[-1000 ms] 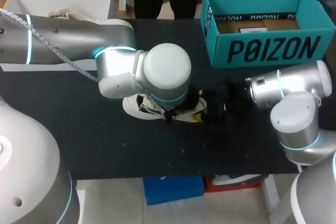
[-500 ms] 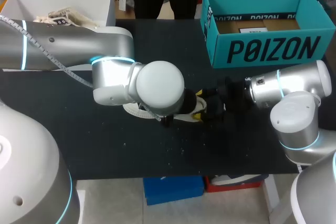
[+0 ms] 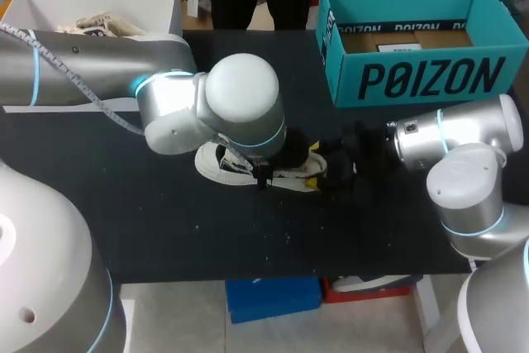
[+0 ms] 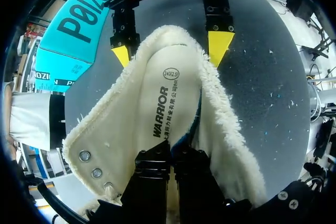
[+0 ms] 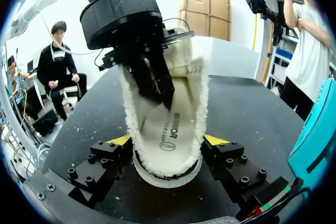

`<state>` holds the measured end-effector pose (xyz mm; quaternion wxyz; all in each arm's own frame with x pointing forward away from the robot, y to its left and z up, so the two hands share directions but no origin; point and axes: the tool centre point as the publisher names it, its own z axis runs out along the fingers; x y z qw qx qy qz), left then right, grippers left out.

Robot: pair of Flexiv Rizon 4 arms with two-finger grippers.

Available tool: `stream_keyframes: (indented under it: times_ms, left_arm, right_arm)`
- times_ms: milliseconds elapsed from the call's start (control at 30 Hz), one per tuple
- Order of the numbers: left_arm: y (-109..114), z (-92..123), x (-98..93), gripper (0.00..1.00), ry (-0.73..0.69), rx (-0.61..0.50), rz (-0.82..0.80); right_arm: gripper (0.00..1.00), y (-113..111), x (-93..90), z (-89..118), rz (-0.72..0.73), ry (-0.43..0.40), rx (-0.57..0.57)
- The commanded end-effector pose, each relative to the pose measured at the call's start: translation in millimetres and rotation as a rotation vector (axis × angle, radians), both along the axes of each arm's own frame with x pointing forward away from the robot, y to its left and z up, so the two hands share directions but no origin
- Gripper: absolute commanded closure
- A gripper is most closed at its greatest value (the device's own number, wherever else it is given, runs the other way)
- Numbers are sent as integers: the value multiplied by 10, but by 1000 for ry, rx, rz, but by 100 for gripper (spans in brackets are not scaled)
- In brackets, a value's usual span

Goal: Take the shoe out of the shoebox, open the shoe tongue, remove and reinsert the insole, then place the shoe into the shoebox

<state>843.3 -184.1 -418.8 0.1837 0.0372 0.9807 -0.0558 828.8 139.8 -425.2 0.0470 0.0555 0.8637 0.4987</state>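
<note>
Although the left arm (image 3: 240,113) covers most of it in the head view, one white fleece-lined shoe (image 3: 216,163) lies mid-worktop (image 3: 165,229), with one teal shoebox (image 3: 430,80) standing open at its 1 o'clock. Two pincers meet on the shoe. The right pincer (image 5: 168,141), coming from 3 o'clock, pinches the heel between its yellow tips. The left pincer (image 4: 170,156) reaches inside, fingers pressed together on the one insole (image 4: 170,87), their tips in plain view.

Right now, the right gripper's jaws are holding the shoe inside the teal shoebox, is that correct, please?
Not quite: the shoe lies on the black table, outside the teal shoebox, as the head view shows. The right gripper does hold it in its jaws.
</note>
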Motion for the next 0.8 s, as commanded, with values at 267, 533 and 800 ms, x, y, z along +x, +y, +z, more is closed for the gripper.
stream_keyframes:
  times_ms: [267,533,800]
  left_arm:
    - [25,390,71,100,30,-84,2]
    - [50,534,11,100,44,-131,-6]
    - [-114,415,-107,100,94,-156,-70]
  right_arm:
    - [100,11,-4,-31,0,1,-2]
    - [100,11,-4,-31,0,1,-2]
    - [100,11,-4,-31,0,1,-2]
